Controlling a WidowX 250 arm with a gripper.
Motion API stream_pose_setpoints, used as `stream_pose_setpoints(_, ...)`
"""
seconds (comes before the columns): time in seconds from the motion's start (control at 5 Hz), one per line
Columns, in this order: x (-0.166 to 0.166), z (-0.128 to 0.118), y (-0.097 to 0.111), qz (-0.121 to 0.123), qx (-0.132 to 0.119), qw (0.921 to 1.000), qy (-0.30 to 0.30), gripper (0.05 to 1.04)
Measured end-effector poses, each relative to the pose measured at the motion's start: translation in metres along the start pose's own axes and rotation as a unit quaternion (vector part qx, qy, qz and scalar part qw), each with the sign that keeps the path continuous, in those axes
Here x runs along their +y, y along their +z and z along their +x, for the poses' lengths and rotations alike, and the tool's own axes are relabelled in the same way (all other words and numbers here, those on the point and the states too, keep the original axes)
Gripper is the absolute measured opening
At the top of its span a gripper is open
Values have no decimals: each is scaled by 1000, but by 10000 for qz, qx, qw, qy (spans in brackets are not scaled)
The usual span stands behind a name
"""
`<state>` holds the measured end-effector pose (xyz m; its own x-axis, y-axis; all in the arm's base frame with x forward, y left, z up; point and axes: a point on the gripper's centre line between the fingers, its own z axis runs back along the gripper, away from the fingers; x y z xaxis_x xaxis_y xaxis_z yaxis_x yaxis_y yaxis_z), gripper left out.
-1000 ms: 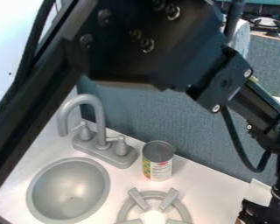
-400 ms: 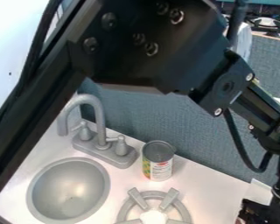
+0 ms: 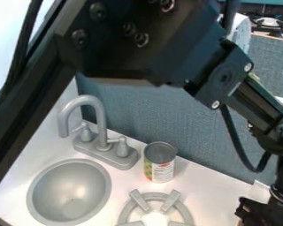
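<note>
From where I stand, the black claw (image 3: 256, 212) hangs low at the right edge of the work surface, down by the bottom corner of the camera view. I cannot tell how wide it stands or whether anything is in it. The can (image 3: 160, 162) stands upright on the pale counter (image 3: 215, 190), well apart from the claw, off to its left and farther back, close to the grey-blue panel (image 3: 144, 110). It has a dull metal top and a label with green, yellow, white and red on it. Just in front of the can lies the grey stove burner (image 3: 171, 201). To the can's left are the grey faucet (image 3: 101, 128) and the round sink (image 3: 70, 190). The black arm (image 3: 150, 53) spans the scene above them all.
</note>
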<state>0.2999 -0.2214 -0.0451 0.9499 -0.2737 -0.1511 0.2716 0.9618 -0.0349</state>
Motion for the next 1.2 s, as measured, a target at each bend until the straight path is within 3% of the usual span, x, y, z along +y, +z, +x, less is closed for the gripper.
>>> stream_pose_setpoints(0.2, 1, 1, 0, 9, -11, 10000, -1, 626)
stream_pose_setpoints(0.6, -3, 10, 1, -99, -292, 9995, -73, 626)
stream_pose_setpoints(1.0, -1, 10, 1, -29, -302, 9995, -88, 669)
stream_pose_setpoints(1.2, 0, 6, 1, 4, -153, 9999, -60, 953)
